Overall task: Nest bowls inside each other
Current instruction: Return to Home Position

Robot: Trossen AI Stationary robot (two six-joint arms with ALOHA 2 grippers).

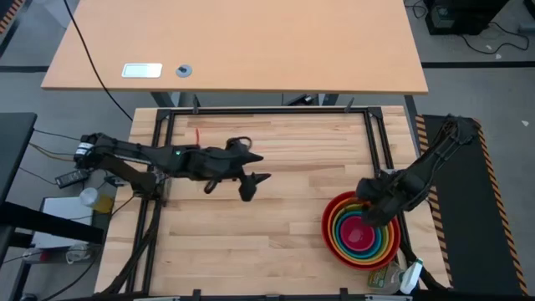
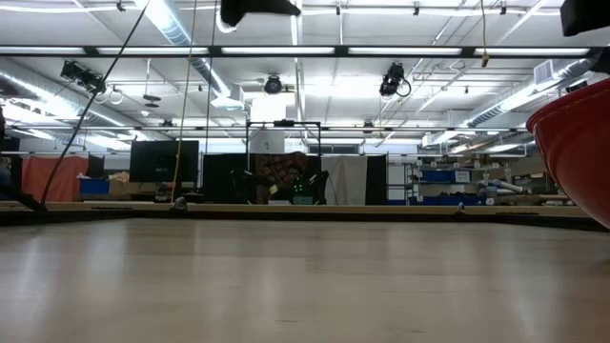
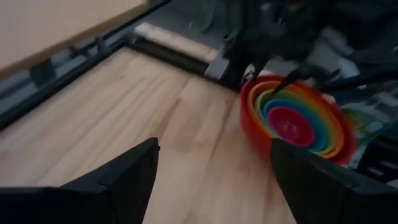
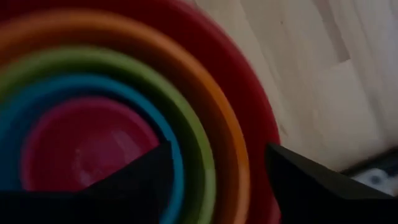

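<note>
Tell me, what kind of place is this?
Probably a robotics lab in a big workshop hall: long ceiling strip lights, storage shelves with blue bins, and a wooden worktable carrying two robot arms.

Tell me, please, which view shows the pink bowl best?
The left wrist view: the pink bowl shows whole, innermost. The high view shows it farther off; the right wrist view has a finger across it; the low view shows only the red bowl.

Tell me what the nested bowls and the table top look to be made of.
Nested bowls: probably plastic, glossy; flat saturated colours, thin rims, a soft highlight inside the pink bowl. Table top: wood, seemingly joined planks, smooth low-sheen finish; grain and board seams show. Right gripper hovers open above the bowls; left gripper moves above mid-table.
</note>
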